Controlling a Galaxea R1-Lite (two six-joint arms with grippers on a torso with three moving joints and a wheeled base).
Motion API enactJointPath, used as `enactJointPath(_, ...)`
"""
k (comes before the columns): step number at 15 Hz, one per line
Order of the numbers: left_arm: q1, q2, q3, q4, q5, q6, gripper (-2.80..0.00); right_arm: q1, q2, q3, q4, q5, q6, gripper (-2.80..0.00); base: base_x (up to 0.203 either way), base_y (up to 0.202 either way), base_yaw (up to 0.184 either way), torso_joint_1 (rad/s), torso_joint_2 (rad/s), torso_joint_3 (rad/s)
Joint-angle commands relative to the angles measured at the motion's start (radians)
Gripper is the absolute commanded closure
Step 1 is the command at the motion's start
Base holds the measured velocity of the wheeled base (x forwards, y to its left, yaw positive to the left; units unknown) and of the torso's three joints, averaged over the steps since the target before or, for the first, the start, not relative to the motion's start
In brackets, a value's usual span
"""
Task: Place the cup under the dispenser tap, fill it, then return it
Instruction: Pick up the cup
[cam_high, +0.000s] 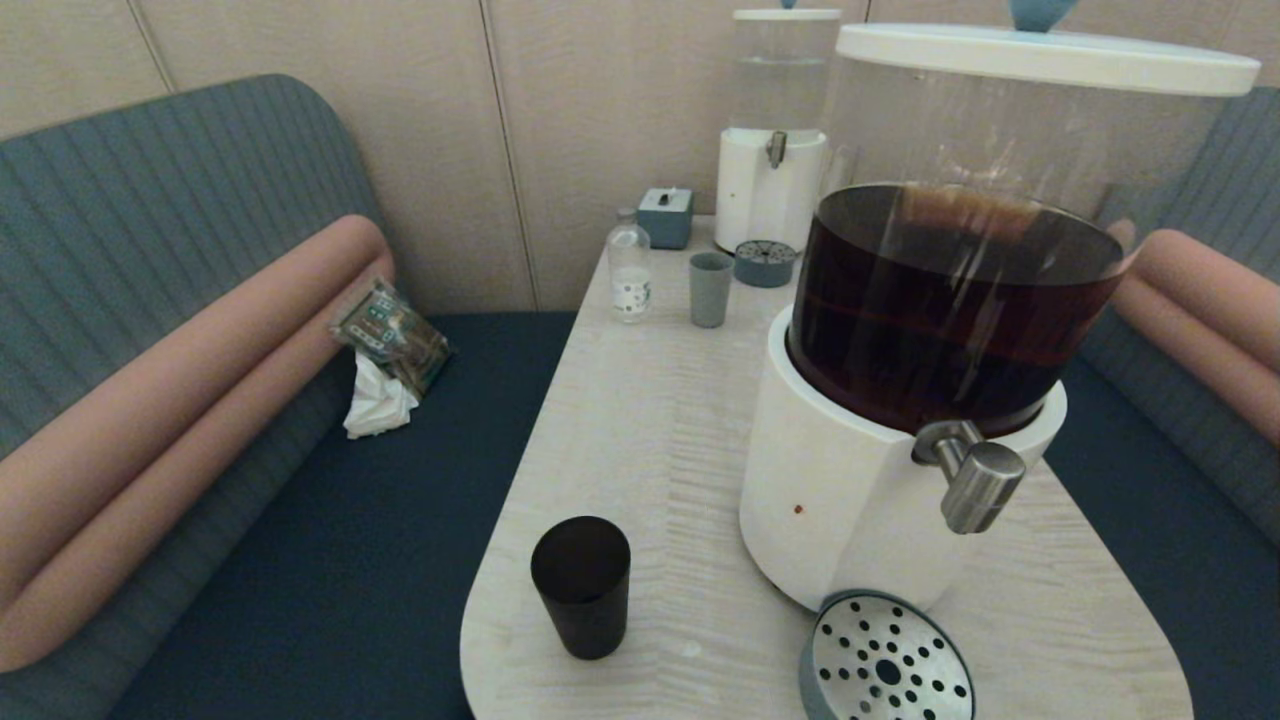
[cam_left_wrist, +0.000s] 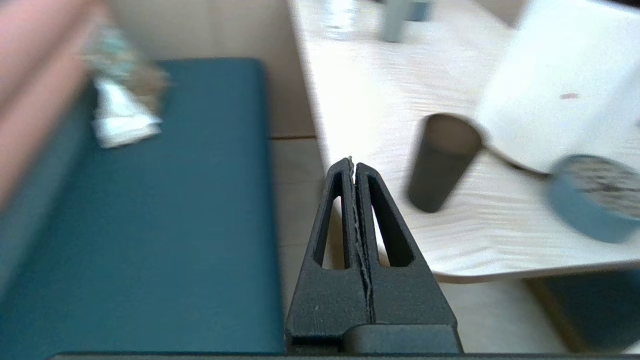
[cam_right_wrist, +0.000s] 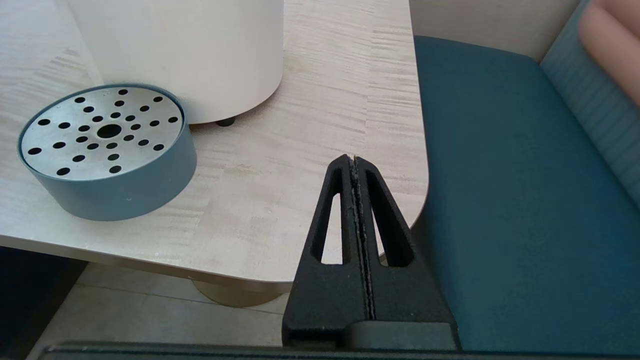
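Observation:
The matte black cup (cam_high: 581, 586) stands upright near the table's front left corner, left of the big dispenser's white base (cam_high: 840, 490). The brushed-steel dispenser tap (cam_high: 975, 482) juts out at the base's front, above a round perforated drip tray (cam_high: 886, 663). Neither gripper shows in the head view. In the left wrist view my left gripper (cam_left_wrist: 354, 162) is shut and empty, off the table's near edge, with the cup (cam_left_wrist: 440, 161) ahead and apart from it. My right gripper (cam_right_wrist: 353, 160) is shut and empty by the table's front right corner, beside the drip tray (cam_right_wrist: 107, 150).
At the table's far end stand a pale grey-blue tumbler (cam_high: 710, 289), a small bottle (cam_high: 630, 272), a grey box (cam_high: 666, 217) and a smaller clear-water dispenser (cam_high: 772, 150) with its own tray. Teal benches flank the table; a wrapper and tissue (cam_high: 385, 360) lie on the left bench.

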Motion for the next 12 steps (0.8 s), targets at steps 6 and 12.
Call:
enactJointPath(6,-0.022,0.366,0.02,-0.344,-0.315,-0.135,0.0,0.0,-0.003,0.009,0.0,0.001,-0.002,0.0,0.0,0.0,0.0,0.0,0.0,0.0)
enactJointPath(12,-0.021,0.762,0.121,-0.808,-0.357,-0.14,0.0,0.0,-0.004,0.009,0.0,0.001,-0.001,0.0,0.0,0.0,0.0,0.0,0.0,0.0)
